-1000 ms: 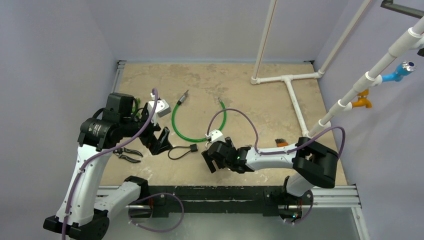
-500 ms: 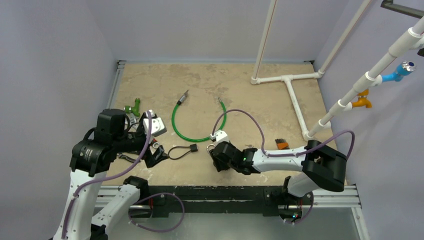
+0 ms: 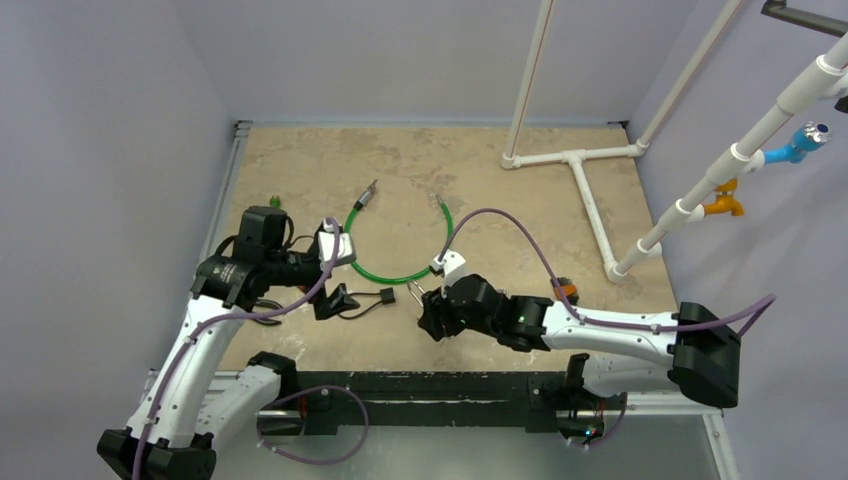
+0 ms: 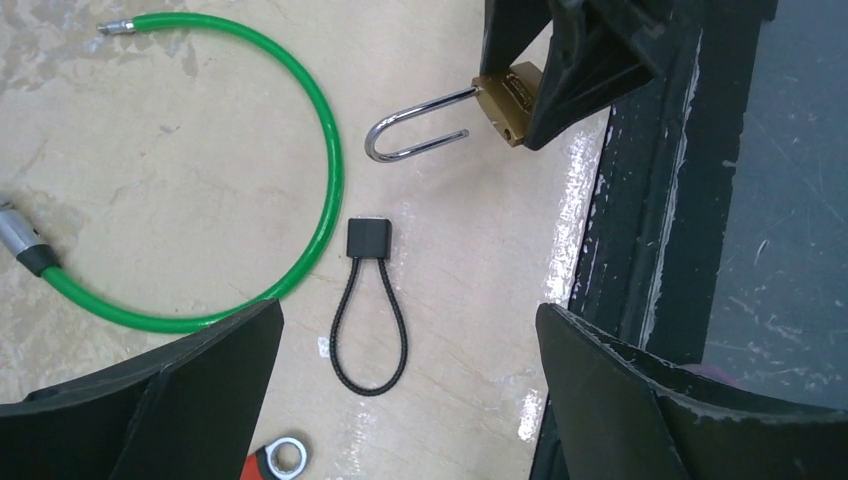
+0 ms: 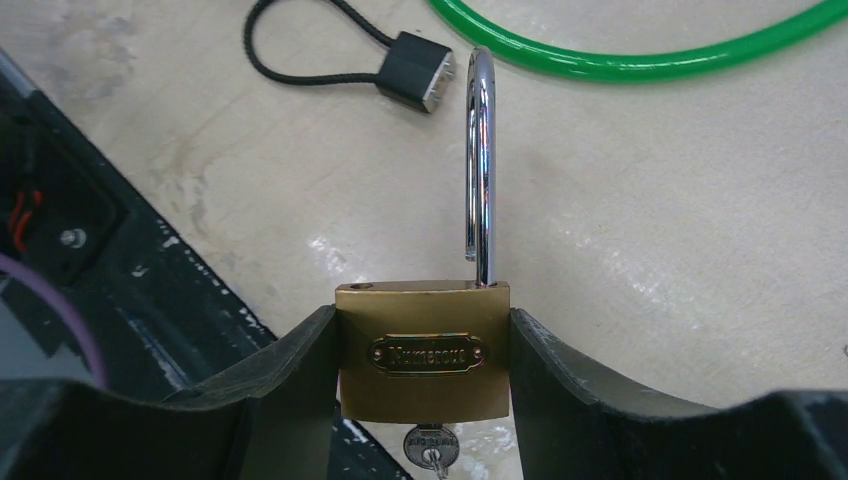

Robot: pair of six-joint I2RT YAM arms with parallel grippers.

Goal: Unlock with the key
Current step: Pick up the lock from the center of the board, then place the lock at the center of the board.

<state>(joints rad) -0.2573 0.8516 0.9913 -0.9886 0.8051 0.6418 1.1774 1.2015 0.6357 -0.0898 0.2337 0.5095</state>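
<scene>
While the right gripper (image 3: 431, 318) is clamped on the brass body of the padlock (image 5: 424, 352), low by the near edge of the table (image 3: 490, 190), we read the lock's long axis as running from the key (image 5: 432, 452) at the wrist end out to the shackle (image 5: 480, 150), which points toward the left arm. One shackle leg stands free of the body. The left gripper (image 4: 405, 325), jaws wide apart and empty, hovers over a black cable lock (image 4: 368, 240) just beyond the shackle. We judge it the nearer free arm, but the key faces away from it.
</scene>
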